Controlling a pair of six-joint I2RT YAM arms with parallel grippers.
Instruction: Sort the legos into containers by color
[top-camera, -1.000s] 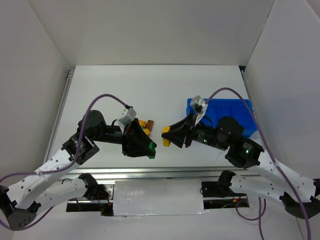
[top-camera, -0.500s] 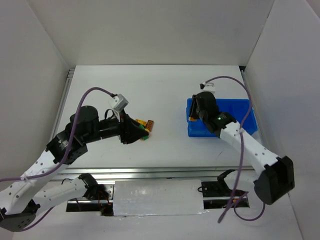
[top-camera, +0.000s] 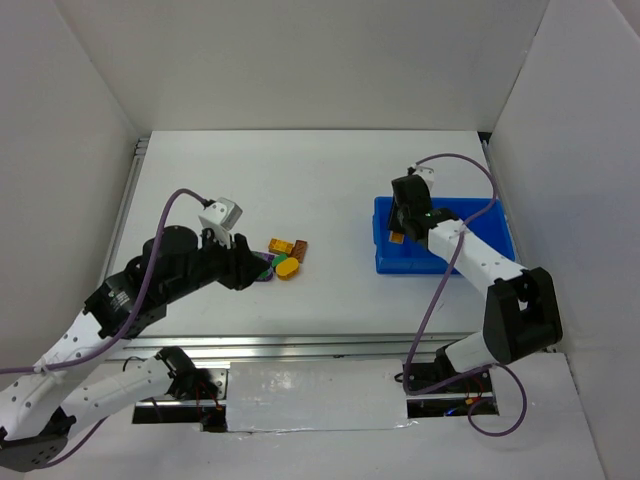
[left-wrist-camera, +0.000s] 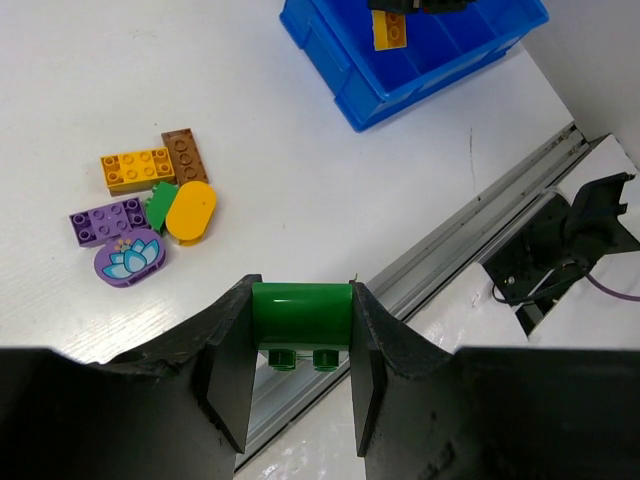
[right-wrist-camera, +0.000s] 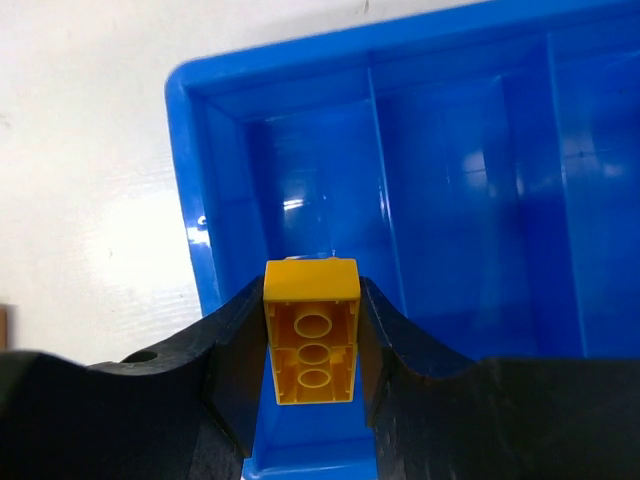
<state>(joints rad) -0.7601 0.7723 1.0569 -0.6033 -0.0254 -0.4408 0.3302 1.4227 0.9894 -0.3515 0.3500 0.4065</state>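
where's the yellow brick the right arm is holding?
Right wrist view: the yellow brick is clamped in the right gripper, above the left-end compartment of the blue tray, not yet released.

From above, green brick (left-wrist-camera: 301, 312) hidden under the left hand (top-camera: 246, 270) gripping it; in the left wrist view only one side face and two studs showing, flanks behind the fingers (left-wrist-camera: 232, 370); the yellow brick (right-wrist-camera: 311, 335) in the right hand (right-wrist-camera: 311, 285) shows its hollow underside. Blue tray (left-wrist-camera: 340, 80) cut off by the top edge there and by the right edge of the right wrist view. Small green piece (left-wrist-camera: 159, 205) in the pile half tucked under the yellow oval (left-wrist-camera: 190, 211), shape unclear.
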